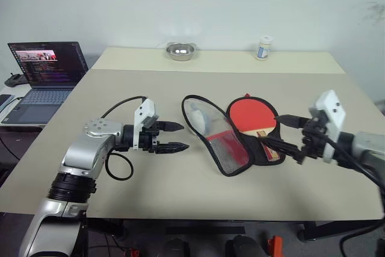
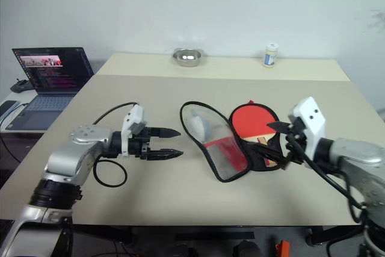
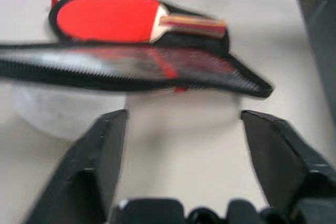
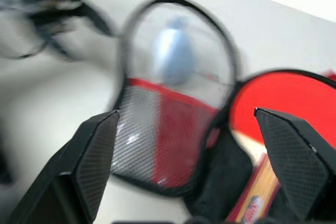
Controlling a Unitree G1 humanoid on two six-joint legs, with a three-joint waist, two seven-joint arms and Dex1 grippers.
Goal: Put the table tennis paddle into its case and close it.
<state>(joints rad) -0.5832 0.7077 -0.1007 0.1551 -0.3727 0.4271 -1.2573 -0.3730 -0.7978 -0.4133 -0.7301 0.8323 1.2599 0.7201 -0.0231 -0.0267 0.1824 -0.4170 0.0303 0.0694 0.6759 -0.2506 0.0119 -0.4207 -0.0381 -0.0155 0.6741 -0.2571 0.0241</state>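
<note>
The case (image 1: 225,148) lies unzipped in the middle of the table, its red mesh-and-clear flap (image 2: 213,142) swung out to the left. The table tennis paddle (image 1: 249,114) rests in the black right half, red face up, with its striped handle (image 1: 272,150) toward the front right. My left gripper (image 1: 178,136) is open and empty, a short way left of the flap and pointing at it. In the left wrist view the flap's zip edge (image 3: 131,69) shows edge-on. My right gripper (image 1: 281,132) is open above the handle end and holds nothing.
A pale grey rounded tag (image 4: 173,56) shows through the flap's clear window. An open laptop (image 1: 51,70) stands on a side desk at the left. A metal bowl (image 1: 180,50) and a small white bottle (image 1: 263,47) stand at the back of the table.
</note>
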